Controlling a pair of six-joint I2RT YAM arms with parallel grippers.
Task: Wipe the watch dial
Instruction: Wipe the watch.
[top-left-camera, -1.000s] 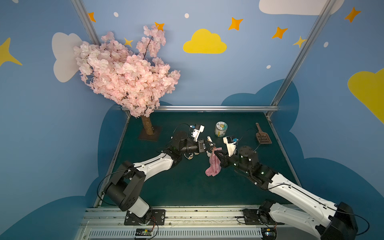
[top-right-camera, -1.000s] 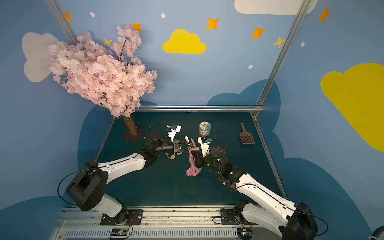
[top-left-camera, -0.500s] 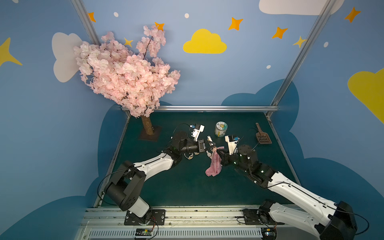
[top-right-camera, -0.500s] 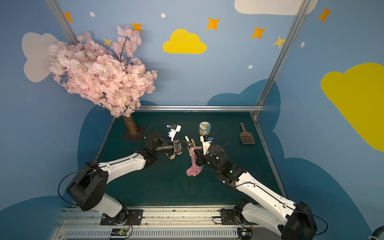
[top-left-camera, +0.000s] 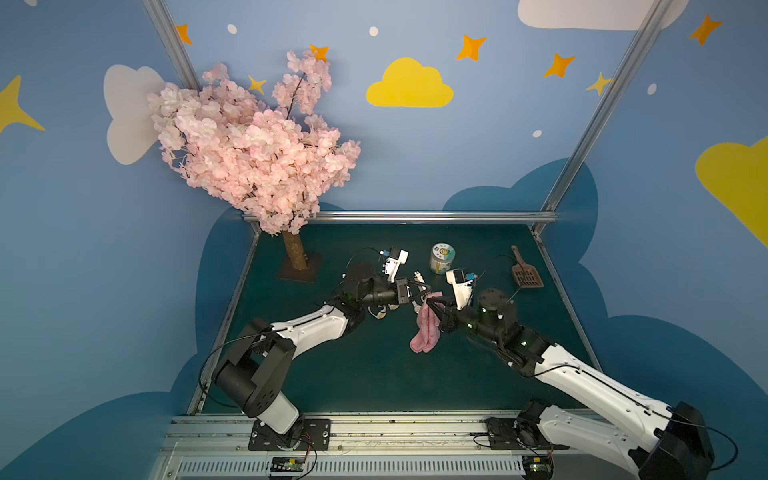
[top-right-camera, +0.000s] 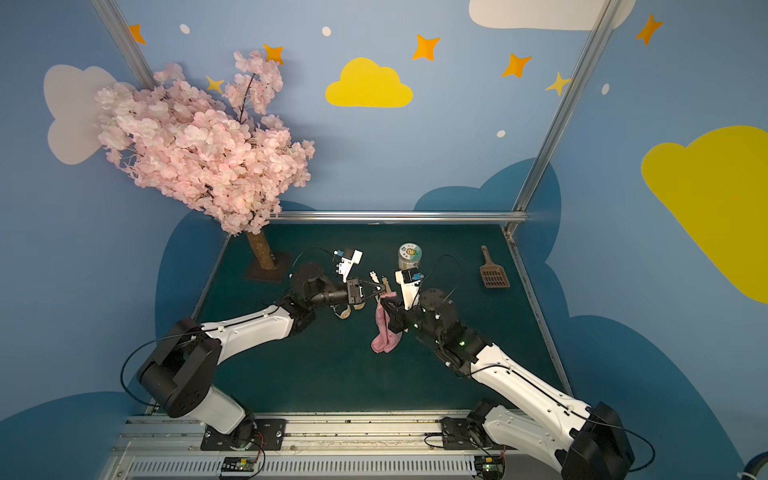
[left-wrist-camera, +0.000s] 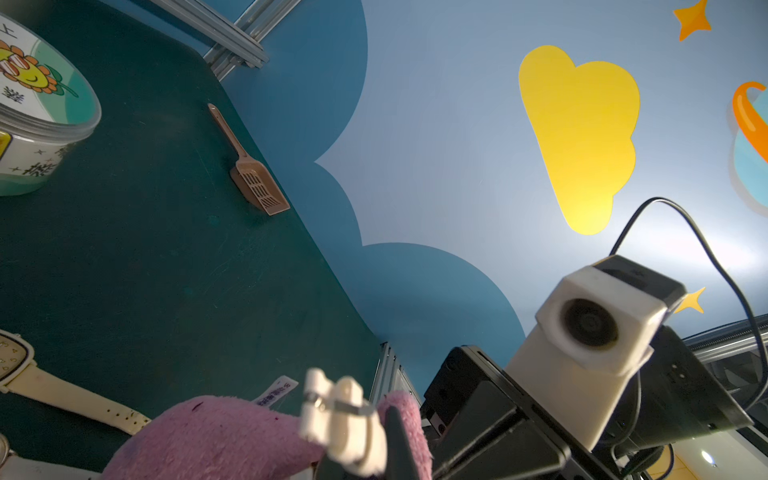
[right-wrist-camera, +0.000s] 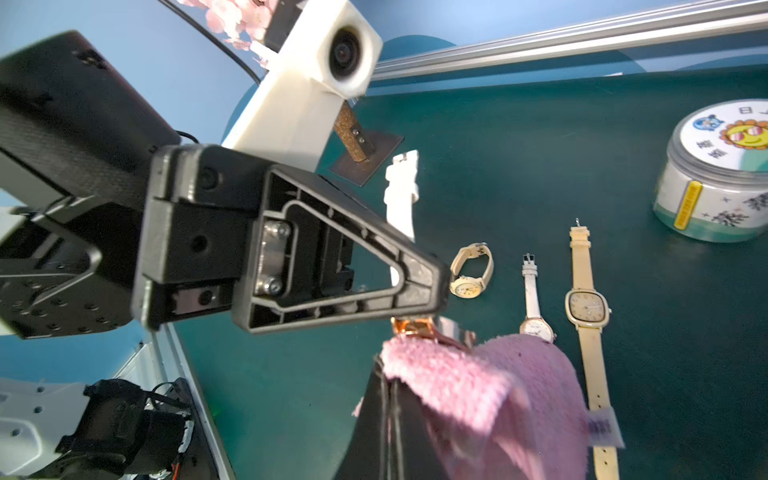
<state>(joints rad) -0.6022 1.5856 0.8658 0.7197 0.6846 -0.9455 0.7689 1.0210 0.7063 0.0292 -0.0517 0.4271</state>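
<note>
Right wrist view first. My left gripper (right-wrist-camera: 436, 299) has its fingers pinched on a white-strapped watch with a rose-gold case (right-wrist-camera: 411, 326) and holds it up above the dark green table mat (right-wrist-camera: 519, 145). At the bottom, my right gripper (right-wrist-camera: 388, 399) is pressed together on a fluffy pink cloth (right-wrist-camera: 478, 386). The cloth's top edge lies against the watch case and covers the dial, so I cannot see the face.

Three more watches lie on the mat beyond: a round-dial beige watch with a looped strap (right-wrist-camera: 467, 286), a slim white-strapped watch (right-wrist-camera: 532, 291) and a square-dial beige watch (right-wrist-camera: 587, 311) stretched out flat. A round clear plastic jar with a sunflower label on its lid (right-wrist-camera: 715, 195) stands upright. With the lid on and print around the wall, I cannot tell what it holds.

Left wrist view: the watch's buckle end (left-wrist-camera: 340, 419) sits blurred against the cloth. A brown slotted plastic scoop (left-wrist-camera: 255, 178) lies flat near the mat's edge, well apart from the jar.

In both top views the two grippers meet tip to tip over the middle of the mat, and the cloth hangs down from the right one. The jar stands just behind them, and a pink blossom tree (top-left-camera: 253, 153) fills the far left corner.
</note>
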